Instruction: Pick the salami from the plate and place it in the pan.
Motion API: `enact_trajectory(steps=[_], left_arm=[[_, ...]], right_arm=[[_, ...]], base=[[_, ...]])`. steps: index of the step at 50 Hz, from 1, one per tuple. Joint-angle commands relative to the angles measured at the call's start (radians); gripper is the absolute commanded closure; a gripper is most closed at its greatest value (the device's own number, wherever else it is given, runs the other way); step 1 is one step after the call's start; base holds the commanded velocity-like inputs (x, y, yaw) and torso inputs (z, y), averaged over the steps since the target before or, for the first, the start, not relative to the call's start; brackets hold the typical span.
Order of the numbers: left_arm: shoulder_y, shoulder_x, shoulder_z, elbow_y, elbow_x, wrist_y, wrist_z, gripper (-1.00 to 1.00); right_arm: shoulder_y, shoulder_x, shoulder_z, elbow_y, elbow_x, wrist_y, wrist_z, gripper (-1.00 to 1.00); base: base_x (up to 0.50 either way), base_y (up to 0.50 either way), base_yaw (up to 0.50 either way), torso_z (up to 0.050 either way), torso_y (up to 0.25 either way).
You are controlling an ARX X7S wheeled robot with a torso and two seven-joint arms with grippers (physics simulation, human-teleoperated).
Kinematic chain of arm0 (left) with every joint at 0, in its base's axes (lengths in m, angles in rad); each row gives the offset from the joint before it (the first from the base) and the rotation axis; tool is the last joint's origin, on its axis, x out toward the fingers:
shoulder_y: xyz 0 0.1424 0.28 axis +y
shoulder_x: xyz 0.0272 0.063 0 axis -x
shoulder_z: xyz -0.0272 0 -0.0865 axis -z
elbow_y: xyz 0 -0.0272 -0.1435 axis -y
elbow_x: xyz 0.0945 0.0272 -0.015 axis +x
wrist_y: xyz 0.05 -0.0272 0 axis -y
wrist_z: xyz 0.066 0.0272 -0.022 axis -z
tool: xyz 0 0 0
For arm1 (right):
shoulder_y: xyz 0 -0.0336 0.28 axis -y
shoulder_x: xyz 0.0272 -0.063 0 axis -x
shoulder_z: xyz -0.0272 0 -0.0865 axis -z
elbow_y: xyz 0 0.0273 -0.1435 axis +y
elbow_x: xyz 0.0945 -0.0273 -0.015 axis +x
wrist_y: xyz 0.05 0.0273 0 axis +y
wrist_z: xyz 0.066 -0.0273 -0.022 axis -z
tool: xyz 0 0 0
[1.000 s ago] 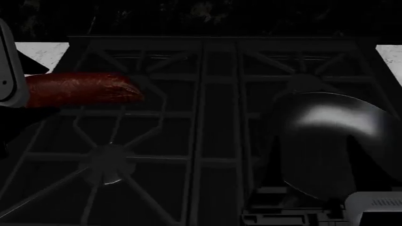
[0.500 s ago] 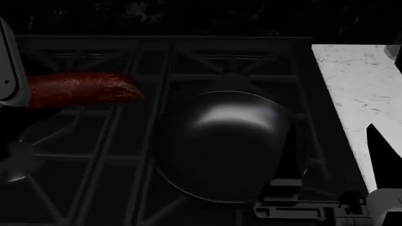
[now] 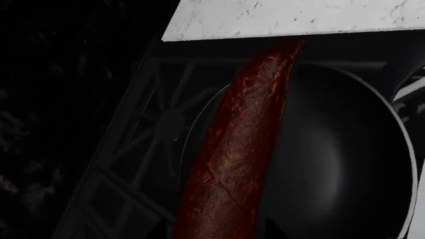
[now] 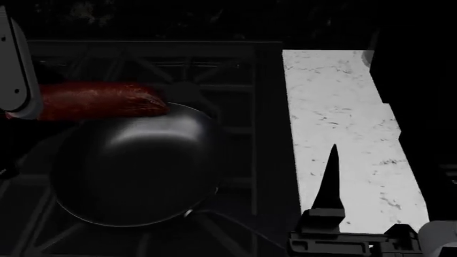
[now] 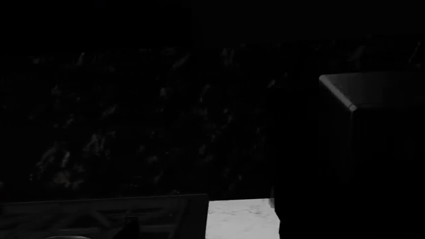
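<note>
The salami (image 4: pixel 100 100), a dark reddish-brown log, hangs level in the air at the left of the head view. My left gripper (image 4: pixel 32 107) is shut on its near end, and its grey housing shows at the frame's left edge. The salami's tapered tip lies over the far rim of the glossy black pan (image 4: pixel 136 166), which sits on the stove. In the left wrist view the salami (image 3: pixel 239 149) runs over the pan (image 3: pixel 339 149). My right gripper (image 4: pixel 330 182) shows as one dark spike over the counter. The plate is out of view.
Black stove grates (image 4: pixel 236 80) surround the pan. A white marble counter (image 4: pixel 343 118) runs along the stove's right side, with a tall dark shape (image 4: pixel 414 80) beyond it. The right wrist view shows a dark wall and a grey box corner (image 5: pixel 371 89).
The head view has swung, so the pan has slid from the right to the left of the picture and now lies under the salami's tip. The salami stays in the left gripper.
</note>
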Motion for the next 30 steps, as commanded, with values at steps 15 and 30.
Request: enact_trajectory(steps=[15,30], left_arm=[[0.064,0.222,0.059,-0.388,0.09,0.229,-0.024,1.0],[0.165,0.253,0.06,-0.538,0.096,0.259,-0.084,1.0]], right_arm=[[-0.018,0.015,0.002,-0.018,0.007,0.0,0.015,-1.0],[-0.098,0.031,0.055,-0.052,0.043,-0.006,0.019,-1.0]], base=[[0.0,-0.16,0.0,0.0,0.001],[0.0,0.0,0.0,0.0,0.0]])
